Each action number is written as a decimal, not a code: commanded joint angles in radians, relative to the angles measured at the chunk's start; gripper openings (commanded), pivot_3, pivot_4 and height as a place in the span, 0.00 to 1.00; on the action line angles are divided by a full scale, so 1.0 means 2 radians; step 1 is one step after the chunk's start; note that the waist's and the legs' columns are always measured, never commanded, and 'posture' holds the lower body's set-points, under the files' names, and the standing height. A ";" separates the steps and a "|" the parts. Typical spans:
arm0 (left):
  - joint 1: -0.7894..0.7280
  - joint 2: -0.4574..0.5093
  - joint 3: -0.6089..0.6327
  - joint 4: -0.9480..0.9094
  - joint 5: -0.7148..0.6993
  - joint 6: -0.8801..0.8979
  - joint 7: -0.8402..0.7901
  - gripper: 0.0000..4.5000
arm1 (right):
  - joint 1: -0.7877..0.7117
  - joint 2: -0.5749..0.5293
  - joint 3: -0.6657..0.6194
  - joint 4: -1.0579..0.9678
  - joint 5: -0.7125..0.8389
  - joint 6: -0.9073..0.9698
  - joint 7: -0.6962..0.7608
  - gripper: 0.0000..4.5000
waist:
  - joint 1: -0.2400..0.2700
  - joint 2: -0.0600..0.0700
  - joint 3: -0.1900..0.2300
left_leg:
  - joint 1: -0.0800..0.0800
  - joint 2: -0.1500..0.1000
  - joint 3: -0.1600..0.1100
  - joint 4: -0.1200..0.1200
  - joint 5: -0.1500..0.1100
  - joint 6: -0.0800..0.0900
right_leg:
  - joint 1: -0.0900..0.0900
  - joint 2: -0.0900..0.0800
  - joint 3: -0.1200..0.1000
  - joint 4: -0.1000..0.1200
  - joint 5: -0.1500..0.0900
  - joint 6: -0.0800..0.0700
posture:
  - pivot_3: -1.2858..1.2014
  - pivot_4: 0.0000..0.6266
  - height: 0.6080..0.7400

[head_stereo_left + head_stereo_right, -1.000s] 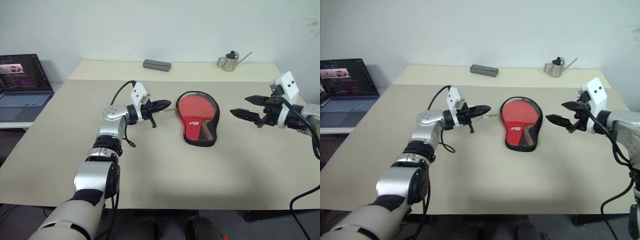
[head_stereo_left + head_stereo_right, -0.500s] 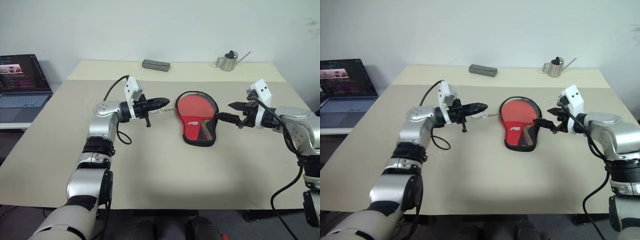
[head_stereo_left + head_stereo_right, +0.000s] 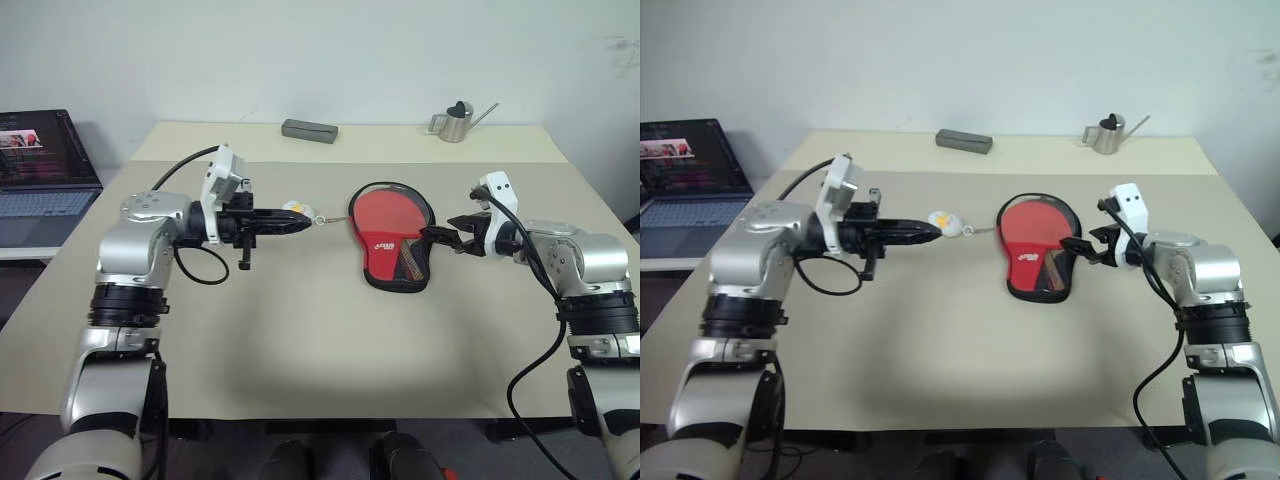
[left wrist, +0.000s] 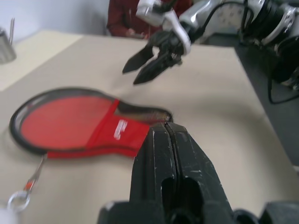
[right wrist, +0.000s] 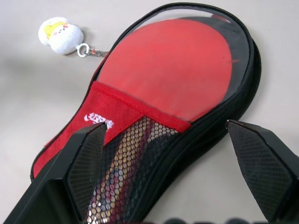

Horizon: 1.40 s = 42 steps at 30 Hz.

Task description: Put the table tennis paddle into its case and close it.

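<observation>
Two grippers flank the case (image 3: pixel 392 238), which lies closed near the middle of the desk (image 3: pixel 300 350), its round end toward the far edge and its narrow end toward the near edge. The table tennis paddle (image 5: pixel 173 65) rests inside it, red face up, with the striped handle tucked under the grey mesh pocket. A red panel with a white logo sits beside that mesh.

The left gripper (image 3: pixel 298 224) has its fingers clenched together with nothing between them; it points level toward the case from the desk's left side. Just past its tip lies the white-yellow charm (image 3: pixel 295 208) on its cord, which runs to the round end of the case. Whether the tip touches the charm cannot be told.

The right gripper (image 3: pixel 436 237) hangs with its fingers spread wide apart, released, right beside the case's right edge. In the right wrist view its two fingers (image 5: pixel 84 158) straddle the handle end.

A grey box (image 3: pixel 309 129) and a small metal watering can (image 3: pixel 457 122) stand along the far edge. A laptop (image 3: pixel 40 165) sits on a side surface beyond the left edge.
</observation>
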 commanded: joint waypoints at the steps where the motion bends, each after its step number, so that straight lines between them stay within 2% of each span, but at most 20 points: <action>1: 0.003 0.020 0.002 -0.007 0.013 -0.029 0.002 0.00 | -0.017 0.010 -0.003 0.015 -0.008 -0.002 0.001 1.00 | 0.000 0.000 0.000 | 0.000 0.000 0.000 0.000 0.000 0.000 | 0.000 0.000 0.000 0.000 0.000 0.000 | 0.52 0.24 1.00; 21: 0.013 0.023 0.004 -0.006 0.010 -0.053 0.024 0.00 | -0.073 0.067 0.004 0.236 -0.109 -0.143 -0.023 1.00 | -0.002 0.000 0.000 | 0.000 0.000 0.000 0.000 0.000 0.000 | 0.000 0.000 0.000 0.000 0.000 0.000 | 0.52 0.24 1.00; 33: 0.009 0.020 0.004 0.001 0.012 -0.062 0.025 0.00 | -0.089 0.089 -0.028 0.256 -0.101 -0.080 -0.029 1.00 | -0.003 0.000 0.000 | 0.000 0.000 0.000 0.000 0.000 0.000 | 0.000 0.000 0.000 0.000 0.000 0.000 | 0.52 0.24 1.00; 36: 0.010 0.021 0.004 0.002 0.014 -0.064 0.025 0.00 | -0.084 0.091 -0.031 0.246 -0.100 -0.067 -0.030 0.87 | -0.003 0.000 0.000 | 0.000 0.000 0.000 0.000 0.000 0.000 | 0.000 0.000 0.000 0.000 0.000 0.000 | 0.52 0.24 1.00; 42: 0.009 0.020 0.003 0.005 0.014 -0.066 0.025 0.00 | -0.075 0.097 -0.041 0.225 -0.093 -0.041 -0.033 0.43 | -0.005 0.000 0.000 | 0.000 0.000 0.000 0.000 0.000 0.000 | 0.000 0.000 0.000 0.000 0.000 0.000 | 0.52 0.24 1.00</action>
